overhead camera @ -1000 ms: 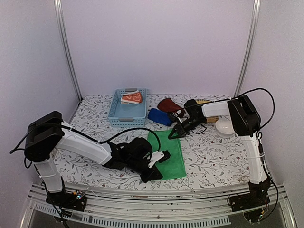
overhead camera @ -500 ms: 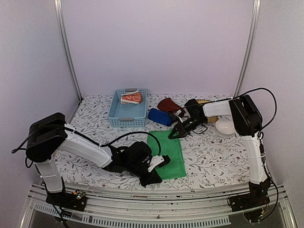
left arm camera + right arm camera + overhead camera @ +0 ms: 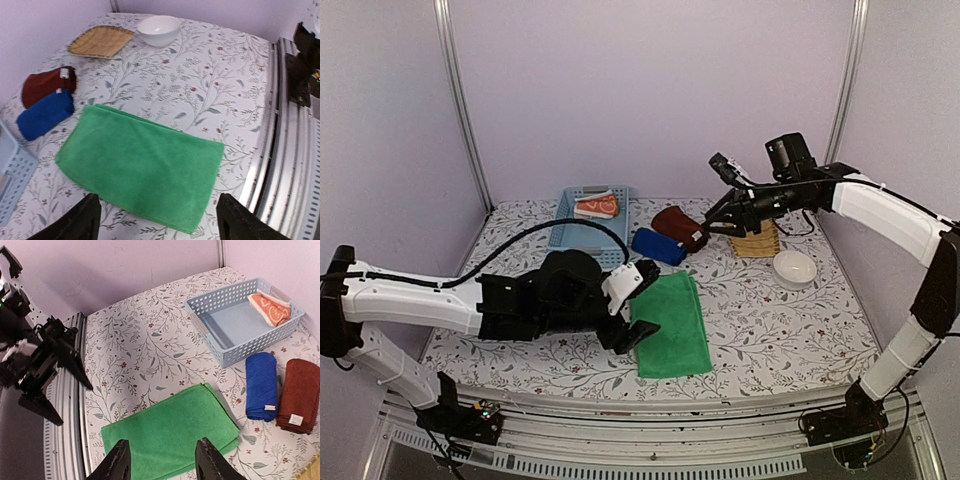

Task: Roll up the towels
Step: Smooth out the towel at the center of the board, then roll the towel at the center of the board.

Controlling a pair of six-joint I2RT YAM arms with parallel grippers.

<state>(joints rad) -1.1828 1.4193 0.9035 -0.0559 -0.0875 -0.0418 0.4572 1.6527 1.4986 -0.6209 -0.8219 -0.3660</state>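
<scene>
Floral table (image 3: 770, 320), green towel (image 3: 670, 322) flat, unrolled. Left gripper (image 3: 157, 200) above towel's left edge, right gripper (image 3: 162, 450) high beyond it, both jaws apart. Risk: lopsided pinch skews roll.

Left pincer (image 3: 652, 301) spread; right pincer (image 3: 718, 218) spread, aloft.

A spread towel (image 3: 670, 325) lies front-centre on the tabletop (image 3: 780, 325) — behind it the left roll (image 3: 655, 246) sits just beside the right roll (image 3: 678, 224). Left of them stands the basket (image 3: 588, 256), a folded towel (image 3: 597, 206) in its far end; tray (image 3: 100, 41) and bowl (image 3: 793, 268) lie right.
</scene>
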